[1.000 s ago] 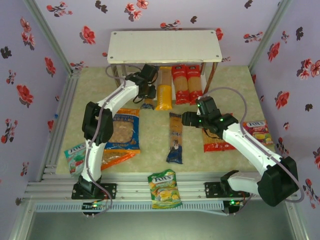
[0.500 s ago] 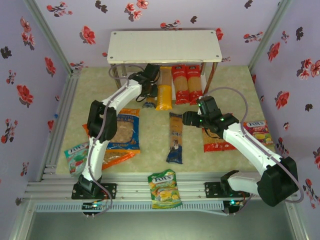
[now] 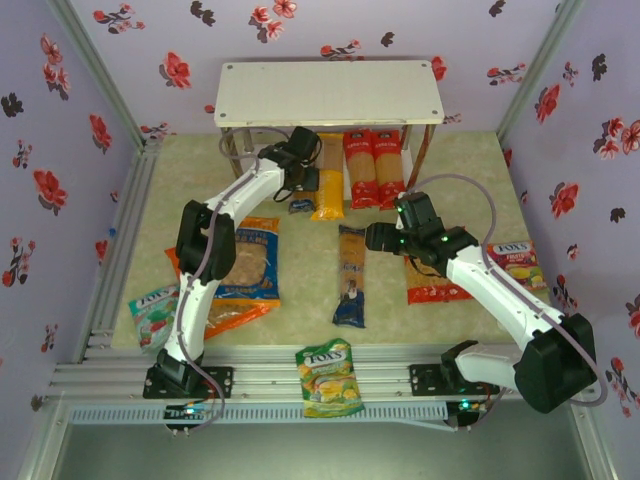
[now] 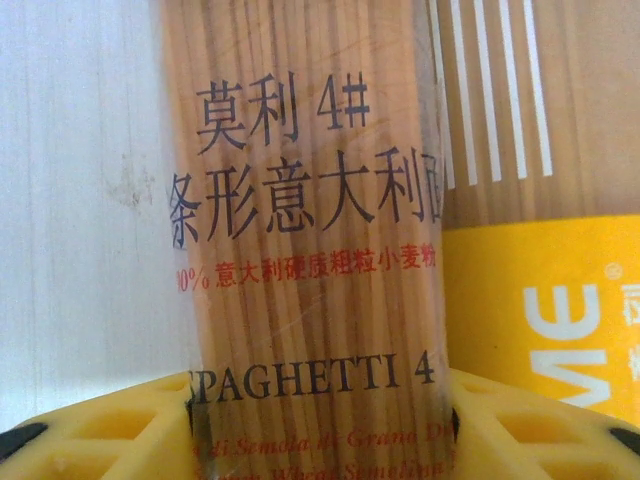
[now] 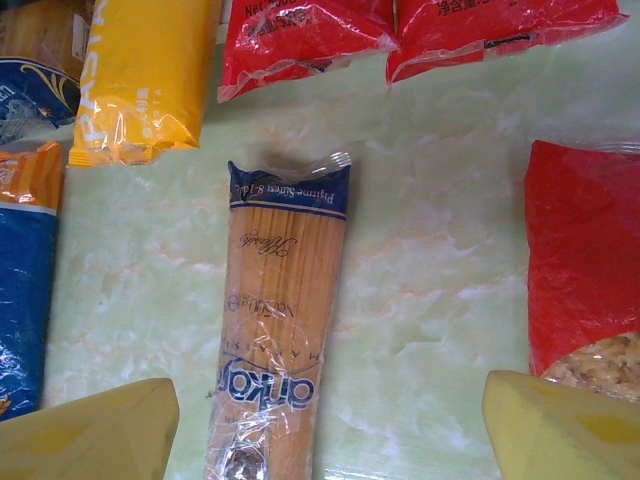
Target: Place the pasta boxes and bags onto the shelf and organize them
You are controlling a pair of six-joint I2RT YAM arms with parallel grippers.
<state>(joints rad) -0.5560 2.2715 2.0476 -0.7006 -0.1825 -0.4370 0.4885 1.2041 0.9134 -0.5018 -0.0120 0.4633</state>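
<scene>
Reaching under the top board of the white two-tier, metal-posted shelf [image 3: 330,92], the left gripper [image 4: 320,400] sets its yellow fingers either side of a long brown spaghetti pack [image 4: 310,200] lying on the lower board beside a yellow pasta pack [image 4: 540,310]; whether they press it, I cannot tell. In front of the shelf, the right gripper [image 5: 325,420] hangs with fingers wide apart above a second brown pack with dark blue ends [image 5: 285,320].

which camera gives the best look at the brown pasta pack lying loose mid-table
Right wrist: the loose brown pack lies centre frame, its dark blue end and print clear, the near end cut off. Top external shows it whole but small. Left wrist looks at another brown spaghetti pack.
</scene>
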